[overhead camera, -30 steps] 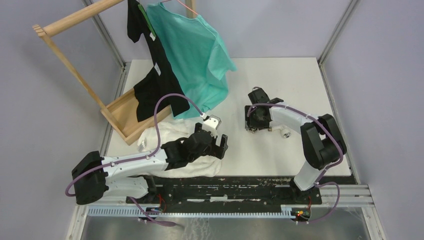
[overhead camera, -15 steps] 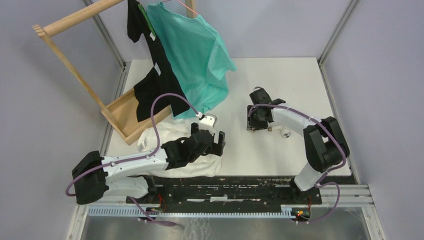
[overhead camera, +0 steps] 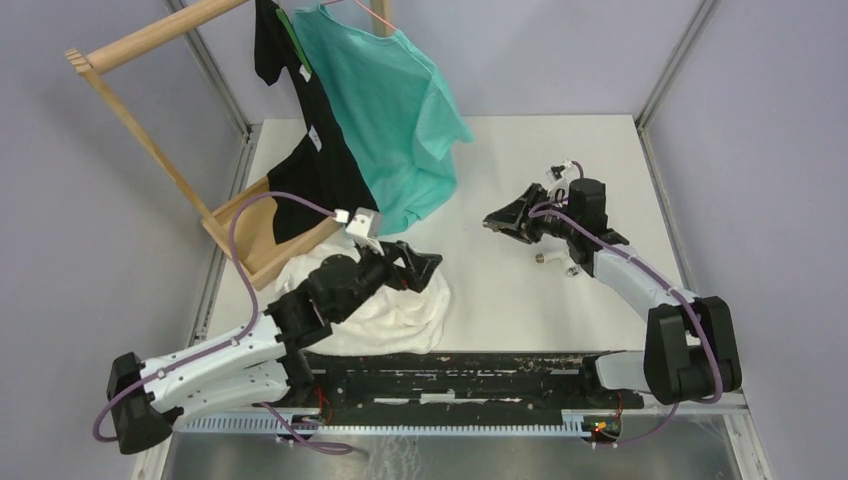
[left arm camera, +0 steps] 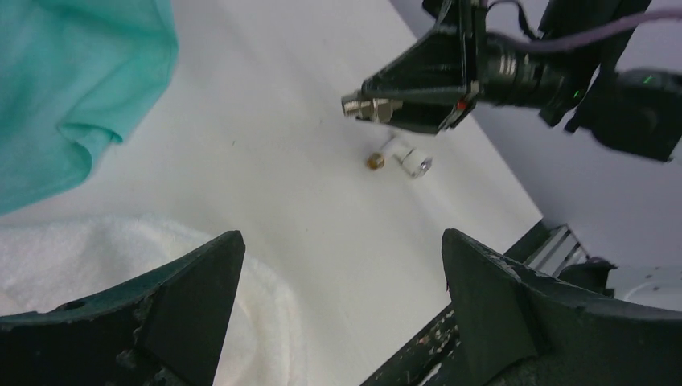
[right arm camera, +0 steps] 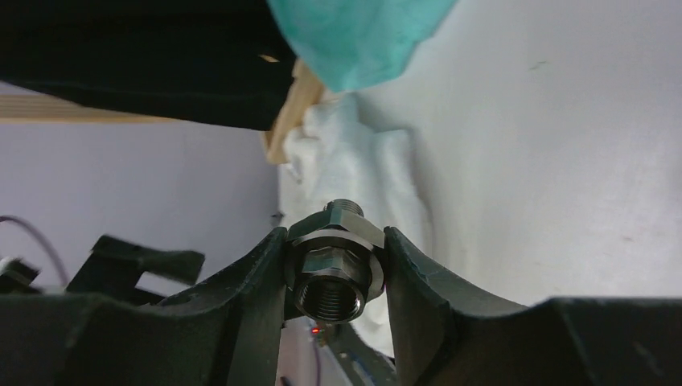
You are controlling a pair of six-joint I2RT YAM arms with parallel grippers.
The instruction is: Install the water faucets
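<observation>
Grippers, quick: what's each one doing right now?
Left gripper: open, empty.
Right gripper: closed on the silver threaded fitting.

Twin arms mid-job: left arm [overhead camera: 215, 352] stretches low from its base at bottom-left, diagonally up & right; left gripper [overhead camera: 425, 266] at its end has jaws spread fully apart, tips pointing right; right arm [overhead camera: 628, 277] runs from its base at bottom-right up & left, forearm long & nearly straight; right gripper [overhead camera: 494, 221] points left, tips tilted slightly down, fingers pinching a silver threaded fitting [right arm camera: 336, 277] by its sides.
</observation>
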